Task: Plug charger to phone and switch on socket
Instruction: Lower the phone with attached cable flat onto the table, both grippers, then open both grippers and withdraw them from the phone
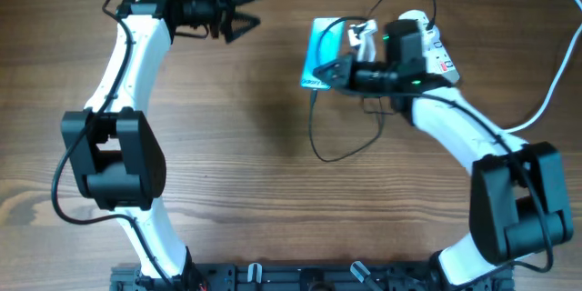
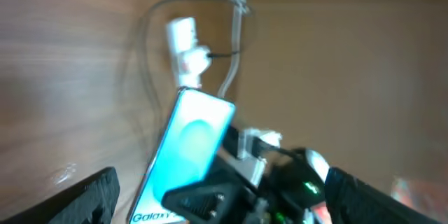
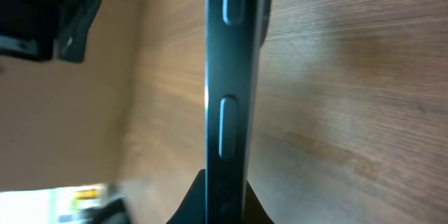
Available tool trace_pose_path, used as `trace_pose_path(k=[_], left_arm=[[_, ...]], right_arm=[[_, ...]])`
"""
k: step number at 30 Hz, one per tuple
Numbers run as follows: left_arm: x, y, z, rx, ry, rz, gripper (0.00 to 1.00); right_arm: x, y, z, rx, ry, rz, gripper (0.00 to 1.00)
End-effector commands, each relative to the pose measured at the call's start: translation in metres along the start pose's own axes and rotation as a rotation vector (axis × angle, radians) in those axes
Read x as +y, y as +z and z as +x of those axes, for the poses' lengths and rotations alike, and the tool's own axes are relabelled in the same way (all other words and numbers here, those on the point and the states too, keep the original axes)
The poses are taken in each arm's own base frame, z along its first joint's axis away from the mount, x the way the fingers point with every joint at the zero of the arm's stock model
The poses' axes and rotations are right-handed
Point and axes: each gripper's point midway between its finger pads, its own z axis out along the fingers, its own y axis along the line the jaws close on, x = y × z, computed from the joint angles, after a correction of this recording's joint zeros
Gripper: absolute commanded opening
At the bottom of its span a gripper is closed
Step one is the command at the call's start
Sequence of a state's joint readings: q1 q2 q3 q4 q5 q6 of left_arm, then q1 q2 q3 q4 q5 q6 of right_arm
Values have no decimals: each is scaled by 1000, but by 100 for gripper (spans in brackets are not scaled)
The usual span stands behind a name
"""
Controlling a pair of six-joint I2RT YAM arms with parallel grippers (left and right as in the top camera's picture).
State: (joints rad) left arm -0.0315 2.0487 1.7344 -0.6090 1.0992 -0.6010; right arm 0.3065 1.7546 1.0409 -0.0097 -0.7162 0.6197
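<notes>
Table [image 1: 273, 191]: warm brown wood, darker grain streaks.
Phone [image 1: 320, 47]: glowing cyan-blue screen, white band with small lettering at one end; side edge glossy blue-black.
Socket [image 1: 443, 55]: white, red switch marks.
Charger cable [image 1: 310, 123]: thin, black.
Thick cord [image 1: 551, 98]: white.
Left arm [image 1: 136, 50], right arm [image 1: 455, 123]: white links, black joints.
Left gripper [image 1: 262, 6], right gripper [image 1: 326, 71]: black.
Small light [image 1: 414, 80] on right wrist: green.

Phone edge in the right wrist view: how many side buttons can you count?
2. The upper button sits at the top of the frame on the phone; the lower button is around mid-frame. The phone's bottom end is covered, so more may be hidden.
</notes>
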Motion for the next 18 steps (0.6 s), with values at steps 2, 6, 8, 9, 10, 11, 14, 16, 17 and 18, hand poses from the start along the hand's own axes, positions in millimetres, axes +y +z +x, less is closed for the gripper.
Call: trace_pose_path(k=[2, 6, 8, 9, 10, 11, 14, 16, 17, 18], left_arm=[[40, -10, -2, -69, 124, -248, 92], [80, -25, 0, -108, 43, -474, 91], [96, -34, 4, -116, 10, -570, 91], [100, -36, 6, -114, -1, -593, 92], [103, -37, 9, -102, -2, -606, 92], [103, -37, 11, -93, 6, -609, 91], [104, -38, 15, -82, -8, -615, 91], [105, -38, 15, -80, -10, -616, 91], [105, -38, 15, -80, -11, -616, 91], [105, -38, 15, -80, -10, -616, 91]], right_arm=[[-20, 37, 12, -2, -118, 122, 4], [-36, 65, 33, 57, -67, 120, 4], [-47, 77, 42, 83, -24, 105, 4], [-51, 82, 45, 92, -4, 97, 4], [-56, 86, 48, 98, 17, 95, 4], [-61, 90, 50, 102, 37, 93, 4], [-66, 99, 57, 125, 45, 61, 4], [-72, 101, 62, 135, 54, 69, 8], [-72, 101, 62, 137, 55, 68, 11], [-72, 101, 62, 137, 54, 68, 21]])
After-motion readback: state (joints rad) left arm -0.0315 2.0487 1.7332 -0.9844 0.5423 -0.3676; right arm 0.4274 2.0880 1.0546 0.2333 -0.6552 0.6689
